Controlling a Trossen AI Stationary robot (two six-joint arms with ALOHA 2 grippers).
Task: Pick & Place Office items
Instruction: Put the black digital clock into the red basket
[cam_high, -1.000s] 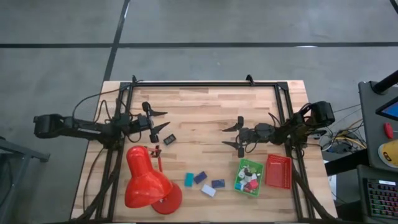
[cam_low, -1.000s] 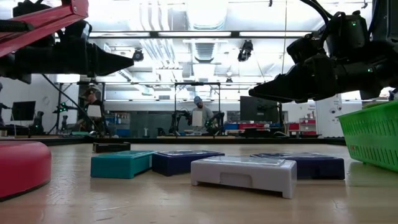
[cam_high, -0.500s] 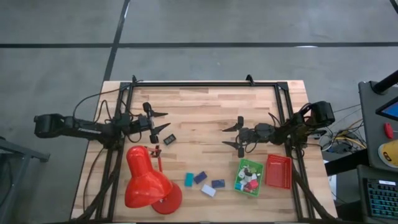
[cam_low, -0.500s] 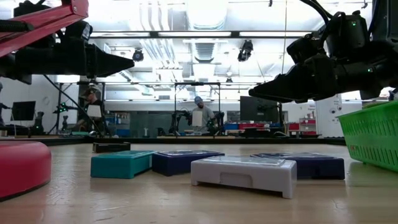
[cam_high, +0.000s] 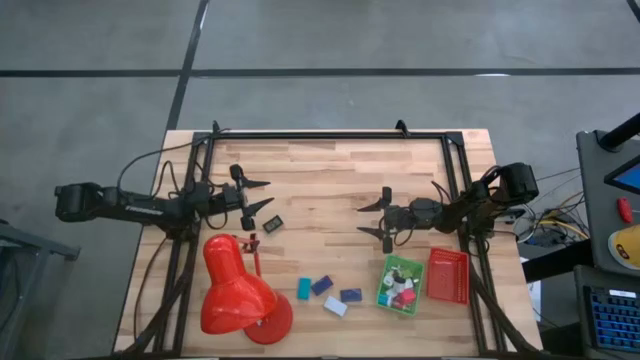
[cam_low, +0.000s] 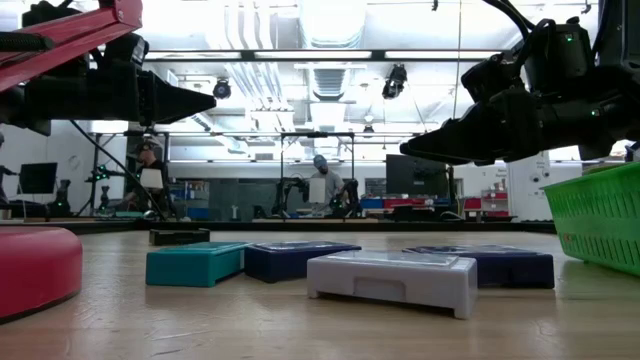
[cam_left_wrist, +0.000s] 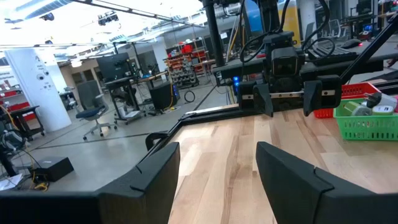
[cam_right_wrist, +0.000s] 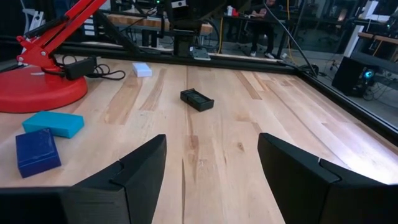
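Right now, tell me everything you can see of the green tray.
The green tray is a small rectangular basket with mesh walls, seemingly plastic. It sits flat on the wooden table near its front right, right beside the red tray; whether they touch is unclear. Several small pieces, white, pink, green and dark, lie inside. The right arm's open tool hovers just behind it, not touching.

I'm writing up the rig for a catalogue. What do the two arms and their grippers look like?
Both arms are dark, nearly black, slim and jointed, with black cables trailing off them at the table's sides. The left gripper and right gripper each end in two flat, tapering dark fingers with angular, faceted faces. No coloured markings show on them; the right arm's base is a rounded dark housing.
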